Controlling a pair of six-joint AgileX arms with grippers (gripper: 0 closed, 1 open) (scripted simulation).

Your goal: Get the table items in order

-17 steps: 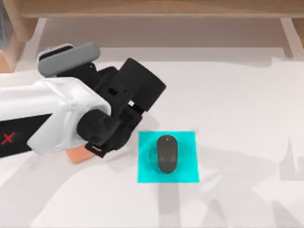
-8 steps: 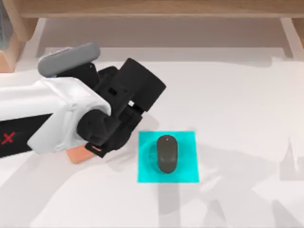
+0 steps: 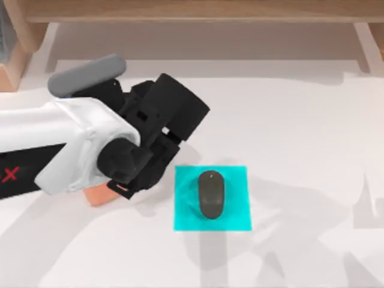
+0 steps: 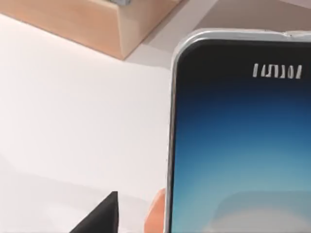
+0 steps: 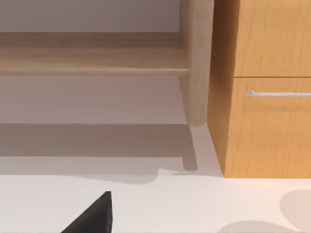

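Note:
The dark grey mouse (image 3: 211, 194) lies in the middle of the cyan mat (image 3: 239, 217), right of the table's centre. My left arm reaches over the salmon-orange stand (image 3: 96, 195), and its gripper (image 3: 129, 180) points down at it. In the left wrist view the smartphone (image 4: 243, 145) stands very close with its blue screen lit, and a bit of the stand (image 4: 156, 213) shows by its edge. One black fingertip (image 4: 104, 218) sits apart from the phone's edge, so the gripper looks open. My right gripper is off to the side; one fingertip (image 5: 95, 216) shows, holding nothing.
A wooden shelf rail (image 3: 198, 11) runs along the back of the table. A wooden block (image 4: 97, 24) stands behind the phone. The right wrist view faces a wooden cabinet (image 5: 267, 97) with a drawer handle, beside a table leg.
The grey upper part of my left arm has stayed in about the same place. The mouse, mat and stand have not moved.

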